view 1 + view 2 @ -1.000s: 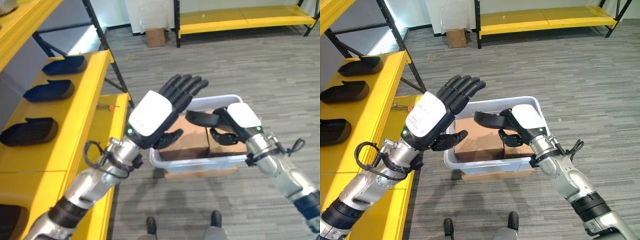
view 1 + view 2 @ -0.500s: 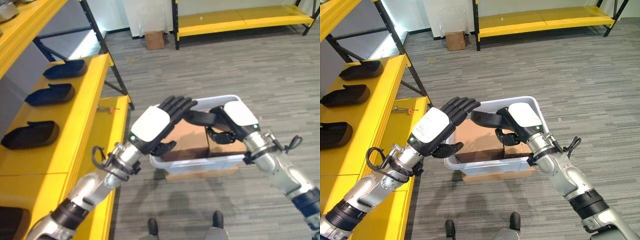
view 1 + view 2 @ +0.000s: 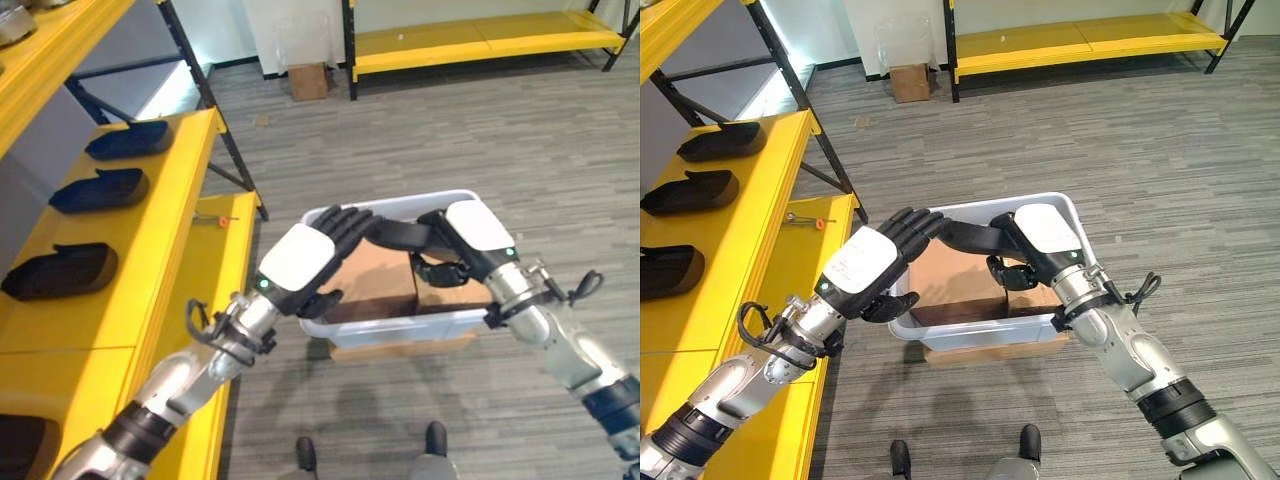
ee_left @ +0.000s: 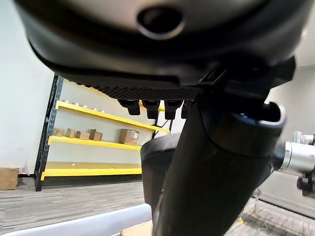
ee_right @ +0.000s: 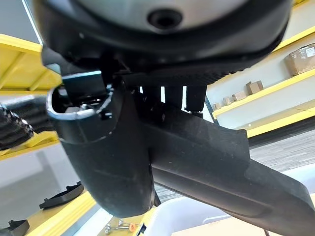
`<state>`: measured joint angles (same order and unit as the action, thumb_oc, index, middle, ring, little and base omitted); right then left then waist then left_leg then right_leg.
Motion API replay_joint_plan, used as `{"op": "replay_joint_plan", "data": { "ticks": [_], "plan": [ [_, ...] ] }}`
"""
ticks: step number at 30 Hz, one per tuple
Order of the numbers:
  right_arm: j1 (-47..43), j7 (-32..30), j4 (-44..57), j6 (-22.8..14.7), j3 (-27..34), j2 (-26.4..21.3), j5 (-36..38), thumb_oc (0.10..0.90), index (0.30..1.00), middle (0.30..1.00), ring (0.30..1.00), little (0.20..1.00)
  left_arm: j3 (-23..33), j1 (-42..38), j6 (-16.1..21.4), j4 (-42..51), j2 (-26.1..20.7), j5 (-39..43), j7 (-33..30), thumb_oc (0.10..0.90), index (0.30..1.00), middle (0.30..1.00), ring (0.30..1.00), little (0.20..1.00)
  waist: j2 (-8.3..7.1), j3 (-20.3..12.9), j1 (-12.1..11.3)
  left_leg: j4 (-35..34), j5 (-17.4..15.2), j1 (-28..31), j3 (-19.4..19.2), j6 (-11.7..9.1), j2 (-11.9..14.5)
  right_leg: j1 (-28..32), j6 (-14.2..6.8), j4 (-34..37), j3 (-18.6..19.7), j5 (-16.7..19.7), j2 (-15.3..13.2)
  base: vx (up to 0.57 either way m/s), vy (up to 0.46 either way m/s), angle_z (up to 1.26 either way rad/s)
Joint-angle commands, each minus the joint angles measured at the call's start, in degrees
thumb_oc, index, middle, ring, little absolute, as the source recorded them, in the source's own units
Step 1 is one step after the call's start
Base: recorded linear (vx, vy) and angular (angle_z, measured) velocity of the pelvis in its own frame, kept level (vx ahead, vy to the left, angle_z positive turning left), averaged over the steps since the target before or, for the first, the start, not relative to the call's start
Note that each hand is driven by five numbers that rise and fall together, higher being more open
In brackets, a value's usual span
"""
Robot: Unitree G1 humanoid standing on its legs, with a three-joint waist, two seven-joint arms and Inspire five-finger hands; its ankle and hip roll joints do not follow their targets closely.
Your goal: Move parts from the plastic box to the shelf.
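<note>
A long black part (image 3: 400,236) is held level above the white plastic box (image 3: 400,327), with my right hand (image 3: 478,228) shut on its right end. My left hand (image 3: 300,258) is open; its straight fingers lie on the part's left end and its thumb hangs below. Seen from the left wrist, the part (image 4: 211,187) runs close under the palm. From the right wrist, the part (image 5: 206,157) stretches away from the curled fingers. Brown cardboard (image 3: 375,285) fills the box's inside. The yellow shelf (image 3: 160,250) stands to my left.
Four black parts (image 3: 60,270) (image 3: 98,188) (image 3: 128,139) lie in a row on the shelf. A small orange-tipped tool (image 3: 222,216) rests on the lower board. Far off are a cardboard box (image 3: 308,80) and a low yellow rack (image 3: 480,40). Grey floor surrounds the plastic box.
My left hand has come down from a raised pose until its fingers reach the part's left end. The right hand has kept the part almost still.
</note>
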<state>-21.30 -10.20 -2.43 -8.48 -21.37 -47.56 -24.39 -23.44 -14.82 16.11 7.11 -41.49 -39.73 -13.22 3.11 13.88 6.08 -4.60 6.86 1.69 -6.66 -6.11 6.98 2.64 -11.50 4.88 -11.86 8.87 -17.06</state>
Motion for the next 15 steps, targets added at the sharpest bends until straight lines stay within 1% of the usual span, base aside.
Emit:
{"op": "replay_joint_plan", "data": {
  "ticks": [1,3,4,7,10,11,15],
  "plan": [
    [-10.98,-3.59,8.59,-4.73,0.40,1.72,4.50,0.400,0.300,0.300,0.300,0.300,0.93,-5.02,0.00,0.11,1.65,-0.84,-6.15,0.900,1.000,1.000,1.000,1.000,-2.51,-5.65,-0.33,-0.40,-5.35,5.18,-1.16,-2.76,3.73,-2.56,-1.06,-5.92,2.02,-4.41,-0.40,0.00,0.000,0.00],
    [-10.70,-3.30,8.69,-4.76,0.33,2.23,5.07,0.400,0.300,0.300,0.300,0.300,1.03,-5.04,-0.30,0.18,2.11,-1.25,-6.35,0.900,1.000,1.000,1.000,1.000,-2.60,-5.52,-0.31,-0.40,-4.79,4.91,-1.21,-2.66,3.68,-2.92,-0.87,-6.02,2.07,-3.95,-0.40,-0.02,-0.003,0.00],
    [-10.48,-3.14,8.79,-4.80,0.30,2.41,5.47,0.400,0.300,0.300,0.300,0.300,1.09,-5.05,-0.27,0.22,2.30,-1.38,-6.42,0.900,1.000,1.000,1.000,1.000,-2.56,-5.60,-0.34,-0.40,-5.34,5.12,-1.22,-2.73,3.75,-2.71,-1.01,-5.93,2.11,-4.41,-0.35,0.00,0.000,0.00],
    [-9.81,-2.28,9.08,-4.81,-0.04,3.45,6.60,0.400,0.300,0.300,0.300,0.300,1.37,-4.63,-0.51,0.23,2.86,-1.91,-6.72,0.900,1.000,1.000,1.000,1.000,-2.58,-5.55,-0.39,-0.40,-5.27,5.00,-1.22,-2.67,3.74,-2.84,-0.95,-5.92,2.16,-4.36,-0.40,0.01,0.000,-0.01],
    [-9.30,-1.36,9.55,-5.13,-0.36,3.97,7.99,0.400,0.300,0.300,0.300,0.300,1.71,-4.38,-0.50,0.46,2.79,-2.43,-6.91,0.900,1.000,1.000,1.000,1.000,-2.63,-5.24,-0.34,-0.40,-4.77,4.73,-1.25,-2.61,3.63,-3.15,-0.79,-6.10,2.09,-3.97,-0.47,-0.01,0.000,0.00],
    [-9.11,-1.17,10.01,-5.20,-0.39,3.86,8.06,0.400,0.300,0.300,0.300,0.300,1.75,-4.34,-0.43,0.64,2.64,-2.52,-6.93,0.900,1.000,1.000,1.000,1.000,-2.55,-5.32,-0.29,-0.40,-5.31,4.93,-1.25,-2.69,3.72,-2.91,-0.97,-6.05,2.17,-4.45,-0.44,0.00,0.000,0.00],
    [-8.66,-1.40,10.86,-5.58,-0.31,4.40,8.72,0.400,0.300,0.300,0.300,0.300,1.53,-4.02,-0.21,0.86,2.03,-3.19,-7.17,0.900,1.000,1.000,1.000,1.000,-2.54,-5.26,-0.29,-0.40,-5.28,4.77,-1.27,-2.67,3.68,-2.97,-0.99,-5.99,2.15,-4.43,-0.46,0.00,0.000,0.00]
  ]
}}
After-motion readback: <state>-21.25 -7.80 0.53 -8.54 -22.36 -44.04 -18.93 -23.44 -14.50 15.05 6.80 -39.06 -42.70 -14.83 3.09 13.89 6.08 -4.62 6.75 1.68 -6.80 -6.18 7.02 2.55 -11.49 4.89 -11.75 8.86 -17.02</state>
